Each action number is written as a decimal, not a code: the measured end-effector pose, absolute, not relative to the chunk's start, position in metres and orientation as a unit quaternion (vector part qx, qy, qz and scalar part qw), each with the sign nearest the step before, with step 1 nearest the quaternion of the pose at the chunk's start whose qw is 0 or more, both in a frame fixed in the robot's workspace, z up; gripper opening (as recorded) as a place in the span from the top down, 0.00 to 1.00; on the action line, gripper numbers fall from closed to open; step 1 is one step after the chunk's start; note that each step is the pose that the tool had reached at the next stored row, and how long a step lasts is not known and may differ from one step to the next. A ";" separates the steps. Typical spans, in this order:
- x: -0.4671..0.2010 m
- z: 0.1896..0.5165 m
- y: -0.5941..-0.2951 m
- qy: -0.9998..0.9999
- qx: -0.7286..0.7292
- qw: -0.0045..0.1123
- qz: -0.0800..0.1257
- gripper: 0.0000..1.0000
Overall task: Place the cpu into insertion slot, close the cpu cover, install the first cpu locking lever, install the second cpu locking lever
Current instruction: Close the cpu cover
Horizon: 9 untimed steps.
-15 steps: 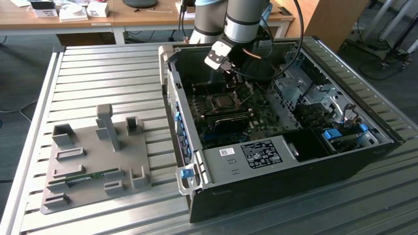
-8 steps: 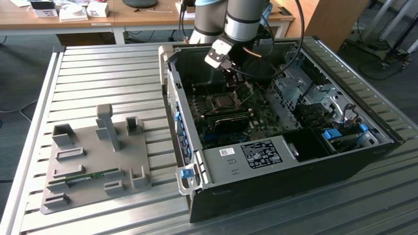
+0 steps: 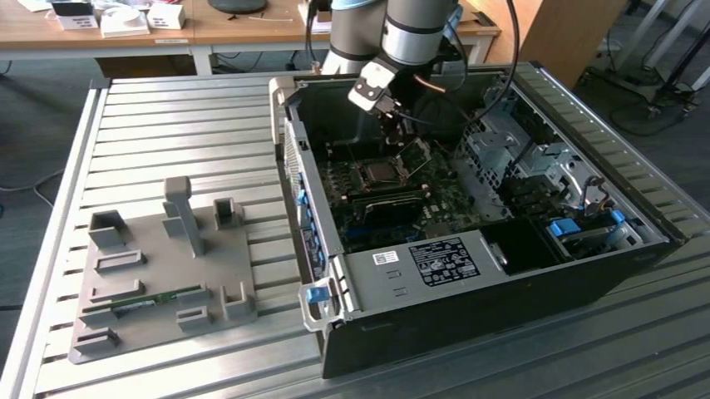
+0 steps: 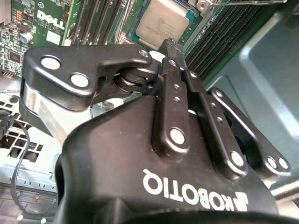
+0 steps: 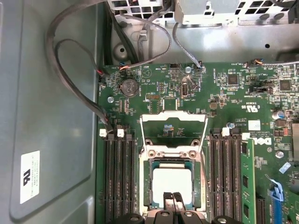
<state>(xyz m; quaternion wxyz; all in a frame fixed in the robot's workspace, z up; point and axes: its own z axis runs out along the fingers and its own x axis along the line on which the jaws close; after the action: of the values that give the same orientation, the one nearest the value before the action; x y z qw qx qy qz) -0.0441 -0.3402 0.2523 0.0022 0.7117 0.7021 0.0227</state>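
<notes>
On the exterior view's left, a grey fixture (image 3: pixel 155 274) lies on the slatted table (image 3: pixel 166 125), well apart from the pincer (image 3: pixel 395 133). The pincer reaches down into the open computer case (image 3: pixel 316 216) and is clenched: its fingertips (image 5: pixel 168 201) are pressed together with nothing between them. Just beneath and ahead of them, the cpu (image 5: pixel 173 181) lies flat and face up in the insertion slot (image 5: pixel 145 161). It is square, so it has no long axis, and its edges run parallel to the slot's silver rim. Whether the tips touch its near edge cannot be told. Beyond the cpu, farther from the pincer, the cpu cover (image 5: pixel 174 115) is swung open, away from the slot. Long black memory slots (image 5: pixel 117 177) flank the slot on both sides and run along the pincer's reach, so there is little room sideways and open room above
</notes>
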 end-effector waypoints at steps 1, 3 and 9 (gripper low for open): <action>-0.044 0.253 -0.340 0.702 0.712 0.002 0.023 0.89; -0.044 0.256 -0.340 0.702 0.712 0.002 0.023 0.89; -0.044 0.262 -0.340 0.702 0.712 0.002 0.023 0.89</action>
<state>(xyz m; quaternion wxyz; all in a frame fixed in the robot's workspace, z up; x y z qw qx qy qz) -0.0441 -0.3402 0.2620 0.0022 0.7117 0.7021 0.0227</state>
